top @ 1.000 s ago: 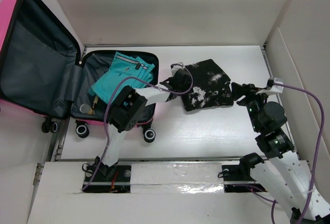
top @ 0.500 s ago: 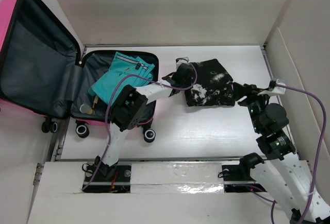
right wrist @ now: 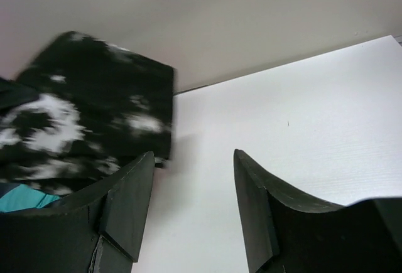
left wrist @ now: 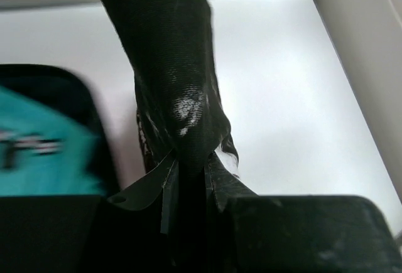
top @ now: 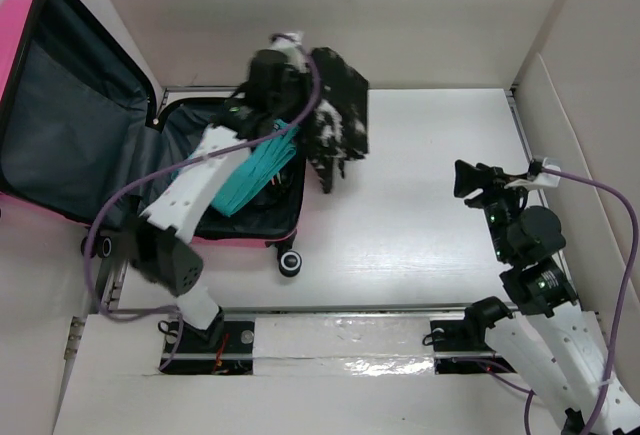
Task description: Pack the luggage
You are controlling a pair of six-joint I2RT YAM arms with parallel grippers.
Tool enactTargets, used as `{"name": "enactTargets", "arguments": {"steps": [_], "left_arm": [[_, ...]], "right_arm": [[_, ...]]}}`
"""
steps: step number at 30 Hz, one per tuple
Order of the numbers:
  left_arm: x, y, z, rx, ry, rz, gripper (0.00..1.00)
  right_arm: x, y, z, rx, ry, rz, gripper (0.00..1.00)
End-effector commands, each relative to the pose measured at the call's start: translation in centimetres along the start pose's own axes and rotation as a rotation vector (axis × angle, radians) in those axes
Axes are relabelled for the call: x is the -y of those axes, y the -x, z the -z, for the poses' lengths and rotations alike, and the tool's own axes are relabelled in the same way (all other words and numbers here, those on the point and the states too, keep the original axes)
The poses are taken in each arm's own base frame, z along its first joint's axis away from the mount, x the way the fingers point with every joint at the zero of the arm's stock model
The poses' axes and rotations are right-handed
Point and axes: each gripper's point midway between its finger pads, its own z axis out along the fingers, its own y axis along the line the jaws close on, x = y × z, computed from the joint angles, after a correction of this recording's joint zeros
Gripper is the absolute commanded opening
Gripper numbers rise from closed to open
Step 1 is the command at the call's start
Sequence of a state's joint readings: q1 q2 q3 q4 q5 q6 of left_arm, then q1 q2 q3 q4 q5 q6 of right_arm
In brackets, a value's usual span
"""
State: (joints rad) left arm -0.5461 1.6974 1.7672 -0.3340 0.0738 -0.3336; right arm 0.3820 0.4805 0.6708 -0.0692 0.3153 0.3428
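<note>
Top external is showing the luggage (top: 70, 135) lying open far left, stiff-shelled I'm guessing, graspable by its rim. Left gripper (top: 283, 73) is pinching a limp black garment (top: 335, 120) near its left edge, and right gripper (right wrist: 191, 166) is gaping empty.

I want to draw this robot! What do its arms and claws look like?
The left arm and right arm are white tubes with chunky black joints. A purple cable loops along each one. The right gripper is black, with two flat, wedge-shaped fingers.
</note>
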Motion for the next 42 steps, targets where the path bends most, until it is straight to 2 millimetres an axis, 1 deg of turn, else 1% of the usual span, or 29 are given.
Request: {"name": "enactTargets", "arguments": {"steps": [1, 2, 4, 5, 6, 7, 8, 10, 11, 13, 14, 16, 17, 20, 22, 23, 24, 26, 28, 30, 31, 34, 35, 36, 37, 38, 39, 41, 42], "left_arm": [[-7.1, 6.8, 7.9, 0.218, 0.106, 0.035, 0.00], [-11.3, 6.4, 9.9, 0.240, 0.133, 0.083, 0.00], [-15.4, 5.0, 11.3, 0.245, 0.162, 0.146, 0.00], [-17.3, 2.4, 11.3, 0.206, 0.164, 0.183, 0.00], [-21.0, 1.6, 12.3, 0.212, 0.234, 0.229, 0.00], [-22.3, 0.2, 12.2, 0.187, 0.253, 0.251, 0.00], [-24.4, -2.2, 11.9, 0.157, 0.309, 0.298, 0.00], [-26.8, -4.0, 12.3, 0.150, 0.378, 0.346, 0.00], [-28.3, -5.7, 12.5, 0.126, 0.444, 0.379, 0.00], [-30.1, -7.3, 13.2, 0.125, 0.494, 0.444, 0.00], [-30.8, -9.0, 13.3, 0.103, 0.511, 0.476, 0.00], [-32.7, -10.3, 14.7, 0.119, 0.588, 0.542, 0.00], [-33.3, -11.8, 15.2, 0.117, 0.623, 0.561, 0.00], [-34.6, -14.6, 16.3, 0.088, 0.714, 0.622, 0.00], [-34.5, -15.4, 16.4, 0.060, 0.725, 0.639, 0.00], [-34.5, -15.9, 16.6, 0.046, 0.740, 0.647, 0.15], [-34.5, -15.9, 16.8, 0.049, 0.748, 0.649, 0.35], [-34.0, -15.5, 17.4, 0.079, 0.743, 0.636, 0.69], [-33.3, -14.6, 17.9, 0.117, 0.726, 0.622, 0.71], [-32.0, -12.4, 19.3, 0.197, 0.708, 0.589, 0.71], [-31.0, -10.7, 20.8, 0.269, 0.707, 0.560, 0.68], [-29.5, -8.4, 23.4, 0.381, 0.722, 0.527, 0.60], [-28.7, -7.5, 25.1, 0.437, 0.744, 0.514, 0.52], [-28.4, -7.2, 25.8, 0.458, 0.757, 0.516, 0.45], [-28.4, -7.0, 26.8, 0.492, 0.793, 0.526, 0.35], [-28.4, -6.9, 28.5, 0.534, 0.848, 0.526, 0.14], [-28.4, -6.8, 29.3, 0.559, 0.877, 0.531, 0.03], [-27.9, -6.5, 31.6, 0.637, 0.930, 0.545, 0.00], [-28.3, -7.0, 33.1, 0.663, 1.007, 0.560, 0.00]], "right_arm": [[-0.6, 1.8, 0.3, 0.055, 0.018, -0.006, 0.59], [-0.8, 1.8, 0.4, 0.052, 0.028, -0.008, 0.59], [-0.9, 1.9, 0.5, 0.053, 0.035, -0.010, 0.59], [-0.9, 1.9, 0.5, 0.053, 0.035, -0.010, 0.59], [-1.0, 2.0, 0.6, 0.055, 0.041, -0.010, 0.59], [-1.1, 2.0, 0.7, 0.055, 0.043, -0.010, 0.59], [-1.1, 2.1, 0.7, 0.056, 0.043, -0.011, 0.59], [-1.1, 2.1, 0.8, 0.058, 0.046, -0.011, 0.59], [-1.0, 2.1, 0.8, 0.057, 0.044, -0.010, 0.59], [-1.1, 2.0, 0.7, 0.056, 0.047, -0.011, 0.59], [-1.1, 2.0, 0.7, 0.055, 0.046, -0.010, 0.59], [-1.2, 2.0, 0.7, 0.053, 0.052, -0.010, 0.59], [-1.2, 1.9, 0.6, 0.051, 0.053, -0.010, 0.59], [-1.3, 1.8, 0.6, 0.048, 0.057, -0.009, 0.59], [-1.3, 1.8, 0.6, 0.048, 0.058, -0.009, 0.59], [-1.4, 1.7, 0.5, 0.046, 0.059, -0.009, 0.59], [-1.4, 1.5, 0.4, 0.040, 0.058, -0.005, 0.59], [-1.5, 1.5, 0.4, 0.036, 0.065, -0.003, 0.59], [-1.6, 1.3, 0.2, 0.026, 0.071, 0.000, 0.59], [-1.7, 1.1, 0.1, 0.020, 0.074, -0.002, 0.59], [-1.7, 1.0, 0.0, 0.018, 0.075, -0.001, 0.59], [-1.9, 0.9, -0.1, 0.016, 0.084, -0.003, 0.57], [-2.0, 0.7, -0.2, 0.011, 0.090, -0.002, 0.51], [-2.1, 0.5, -0.2, 0.005, 0.096, 0.000, 0.28], [-2.4, 0.4, -0.2, -0.001, 0.110, 0.003, 0.15], [-2.5, 0.4, -0.3, -0.005, 0.117, 0.006, 0.05], [-2.8, 0.3, -0.3, -0.013, 0.133, 0.012, 0.00], [-3.2, 0.0, -0.4, -0.026, 0.154, 0.020, 0.00], [-3.5, -0.1, -0.4, -0.031, 0.169, 0.026, 0.00]]}}
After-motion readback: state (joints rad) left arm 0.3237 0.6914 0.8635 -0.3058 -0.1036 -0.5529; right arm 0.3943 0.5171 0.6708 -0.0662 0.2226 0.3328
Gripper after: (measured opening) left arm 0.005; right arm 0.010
